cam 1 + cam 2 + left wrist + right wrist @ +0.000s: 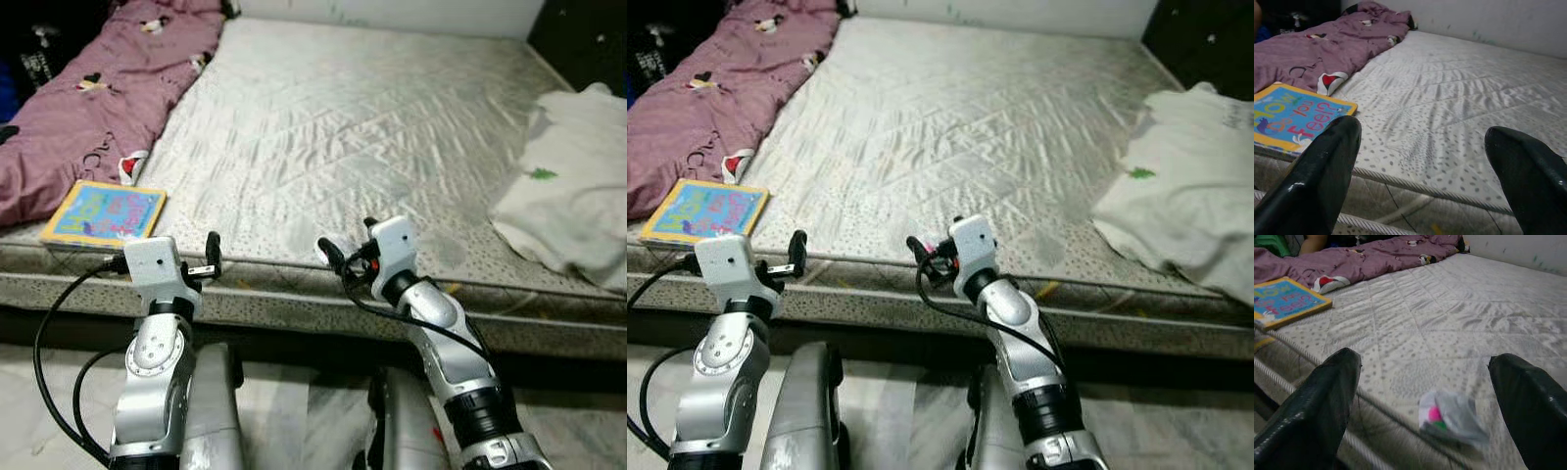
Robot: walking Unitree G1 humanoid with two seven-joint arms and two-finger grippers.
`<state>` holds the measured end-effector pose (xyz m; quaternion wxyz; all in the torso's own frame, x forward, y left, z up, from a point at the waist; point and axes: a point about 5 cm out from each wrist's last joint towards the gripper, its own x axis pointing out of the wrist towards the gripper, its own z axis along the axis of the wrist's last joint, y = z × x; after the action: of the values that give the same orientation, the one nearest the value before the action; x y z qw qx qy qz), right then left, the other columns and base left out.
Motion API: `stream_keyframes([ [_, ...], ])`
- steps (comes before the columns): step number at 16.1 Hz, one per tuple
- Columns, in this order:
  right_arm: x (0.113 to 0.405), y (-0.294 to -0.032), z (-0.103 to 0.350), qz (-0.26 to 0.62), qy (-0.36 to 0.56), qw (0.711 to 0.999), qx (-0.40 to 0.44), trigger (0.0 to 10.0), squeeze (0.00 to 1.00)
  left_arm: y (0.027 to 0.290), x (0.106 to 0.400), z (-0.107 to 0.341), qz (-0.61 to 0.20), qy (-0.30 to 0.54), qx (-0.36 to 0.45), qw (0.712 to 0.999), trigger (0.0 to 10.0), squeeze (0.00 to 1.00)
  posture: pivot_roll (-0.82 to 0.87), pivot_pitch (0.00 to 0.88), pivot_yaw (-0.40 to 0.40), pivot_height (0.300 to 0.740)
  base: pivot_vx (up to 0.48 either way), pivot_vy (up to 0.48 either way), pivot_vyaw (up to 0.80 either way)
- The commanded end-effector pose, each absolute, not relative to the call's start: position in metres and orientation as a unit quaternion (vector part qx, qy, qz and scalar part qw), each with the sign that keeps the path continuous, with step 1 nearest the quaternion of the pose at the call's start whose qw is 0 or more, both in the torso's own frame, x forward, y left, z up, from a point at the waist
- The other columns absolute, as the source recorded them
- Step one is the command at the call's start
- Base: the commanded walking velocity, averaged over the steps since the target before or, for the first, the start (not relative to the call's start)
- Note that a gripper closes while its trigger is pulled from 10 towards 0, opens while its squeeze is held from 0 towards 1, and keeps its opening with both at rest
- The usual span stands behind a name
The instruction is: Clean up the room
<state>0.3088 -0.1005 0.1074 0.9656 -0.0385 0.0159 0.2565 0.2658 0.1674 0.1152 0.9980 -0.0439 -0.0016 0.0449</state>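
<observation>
Grey quilted mattress is stretching across most of the head views as I am holding the robot at the bed's near edge, with both arms raised just short of it. I am seeing the left gripper at lower left and the right gripper at lower centre, each with its jaws released and spread wide, grasping nothing. What I am judging as clutter is lying in three places: a bright children's book flat at the left near corner of the mattress, a purple blanket bunched along the upper left, and a white garment crumpled at the right edge. In the right wrist view a small crumpled scrap with pink and green on it is sitting on the mattress edge between the fingers; I cannot tell what it is. I am expecting the book to be stiff, light and a little slick, so I am thinking of pinching it across the near edge, which seems to reach the mattress border. The blanket and garment are looking soft and floppy, so grabbing a raised fold should be working best.
</observation>
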Motion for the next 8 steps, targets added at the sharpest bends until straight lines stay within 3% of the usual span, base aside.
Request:
stream_keyframes([
  [1, 0.3115, -0.1013, 0.1115, 0.258, 0.007, 0.965, -0.044, 10.0, 0.0, 0.1648, 0.2658, 0.1175, 0.041, -0.009, -0.041, 0.998, 10.0, 0.0, 0.05, 0.052, -0.043, 0.517, 0.259, 0.0, 0.0],
  [8, 0.3142, -0.0997, 0.1117, 0.266, 0.006, 0.963, -0.052, 10.0, 0.0, 0.1662, 0.2653, 0.1176, 0.045, -0.007, -0.045, 0.998, 10.0, 0.0, 0.05, 0.071, -0.047, 0.517, 0.271, 0.0, 0.0],
])
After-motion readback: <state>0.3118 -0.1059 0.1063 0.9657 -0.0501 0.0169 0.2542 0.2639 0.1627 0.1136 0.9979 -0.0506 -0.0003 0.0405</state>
